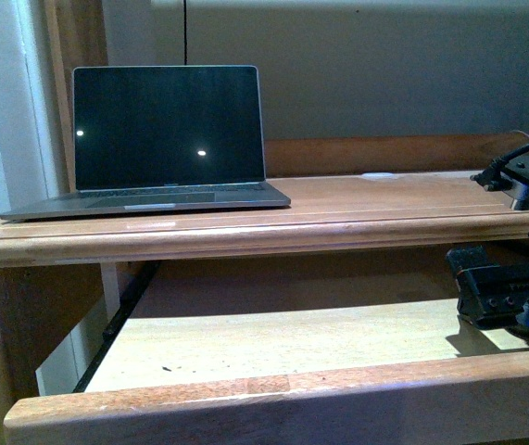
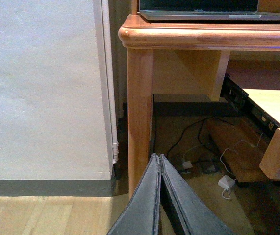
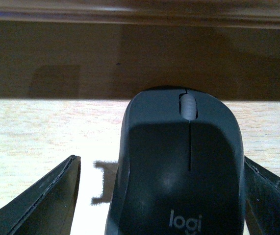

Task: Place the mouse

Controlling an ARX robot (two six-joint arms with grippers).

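Observation:
The mouse (image 3: 181,166) is dark grey and rounded, with a pale scroll wheel and a "logi" mark. It lies on the pale wooden pull-out shelf (image 3: 37,127) under the desk top. My right gripper (image 3: 160,160) is open, with one dark finger on each side of the mouse and a gap showing at the finger (image 3: 51,196). In the front view the right gripper (image 1: 500,292) sits low over the shelf (image 1: 273,348) at the far right. My left gripper (image 2: 159,157) is shut on nothing, hanging low beside the desk leg (image 2: 140,112); it is out of the front view.
An open laptop (image 1: 167,130) with a dark screen stands on the desk top (image 1: 384,199) at the left. The shelf's raised front rail (image 1: 283,394) runs along the near edge. Cables and white adapters (image 2: 225,183) lie on the floor under the desk, next to a white wall (image 2: 41,88).

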